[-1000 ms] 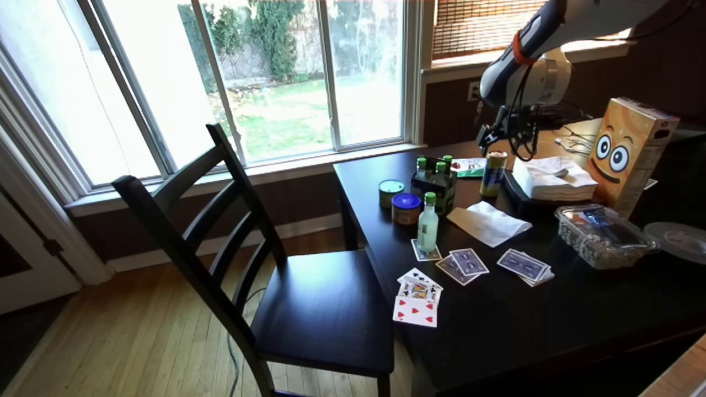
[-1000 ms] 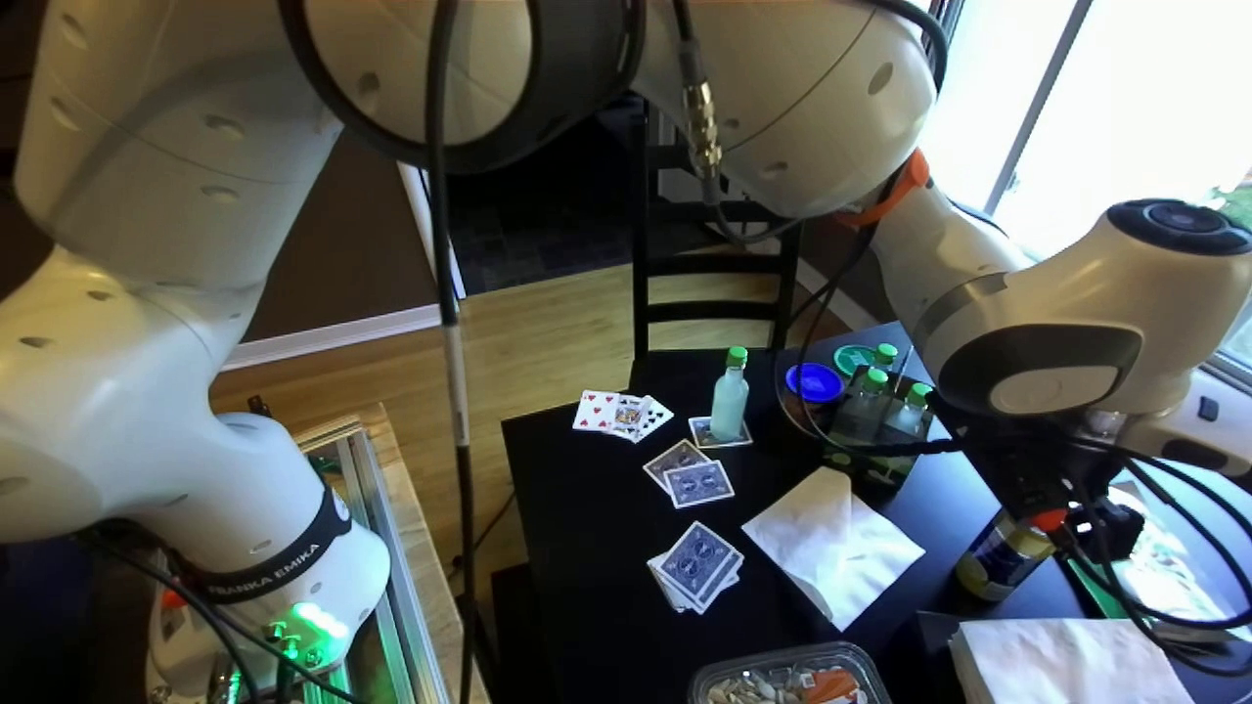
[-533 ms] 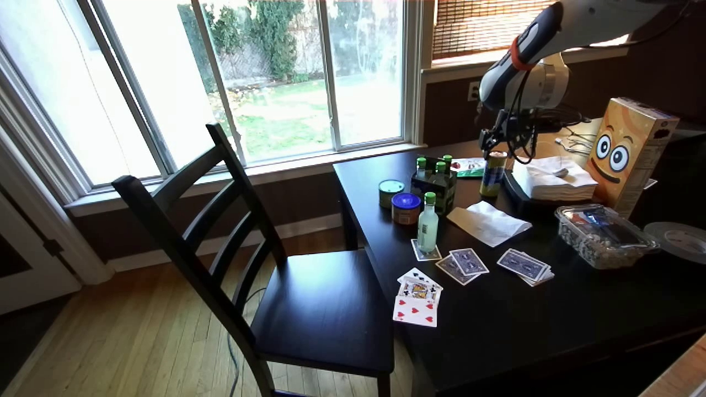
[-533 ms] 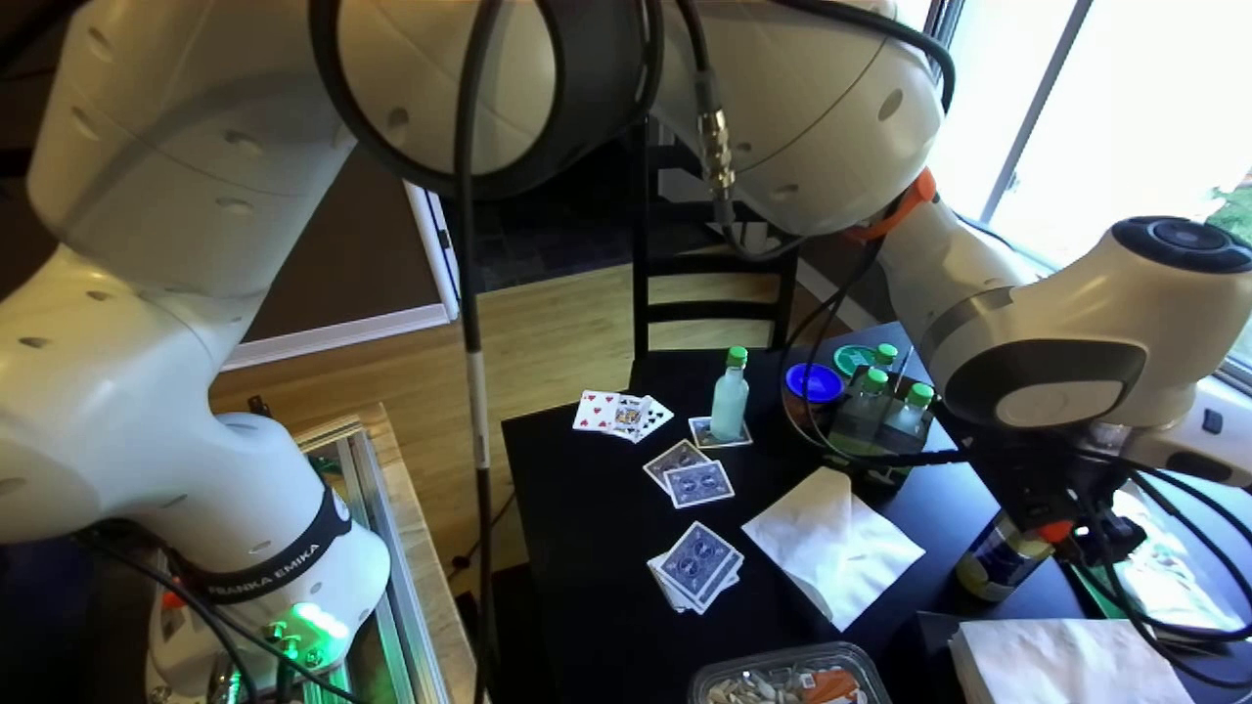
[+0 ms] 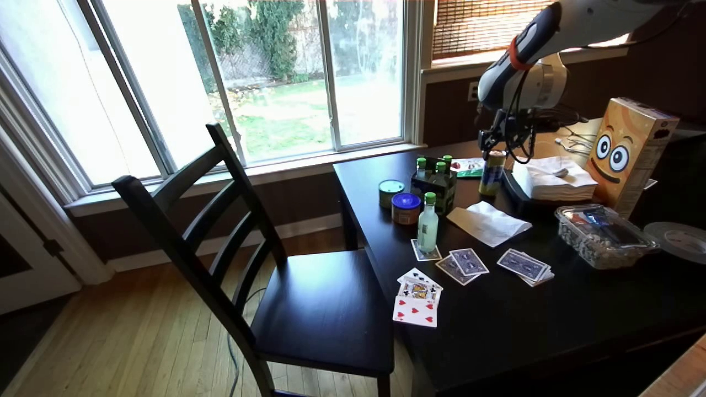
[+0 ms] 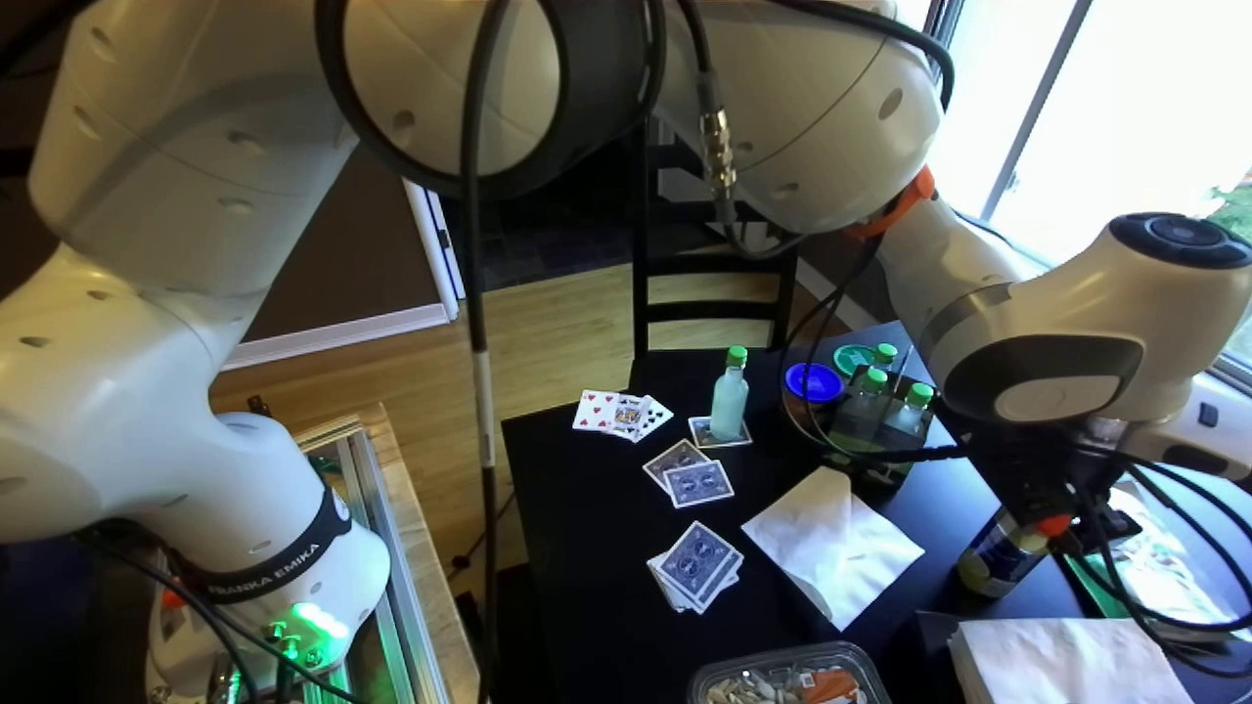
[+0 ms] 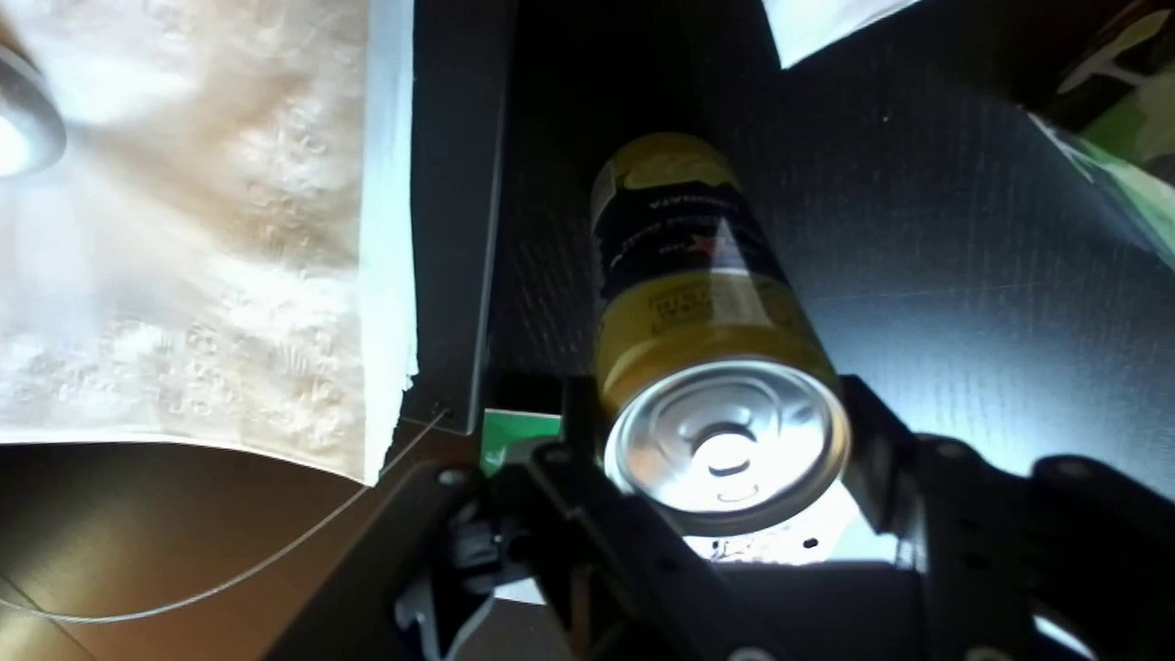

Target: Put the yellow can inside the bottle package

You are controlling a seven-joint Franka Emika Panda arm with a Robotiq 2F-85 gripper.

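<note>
Two jaws are pinching the yellow can (image 7: 716, 321) near its lid in the wrist view, one on either side. Its base is sitting in shadow — I am not making out whether it is touching the desk (image 5: 524, 325). At the right edge a green shape (image 7: 1138, 133) is being cut off, too dim to name. In an exterior view, a bottle (image 5: 427, 229) and a blue-lidded tin (image 5: 405, 209) are hiding part of the bottle package (image 5: 447, 196); in an exterior view, a black cable (image 6: 924, 455) is crossing it. The arm (image 5: 546, 80), cut off along the top, is hanging with its jaws pointing downward — pinching the can, roughly upright, between the bottle package and the napkin stack (image 5: 551, 190).
</note>
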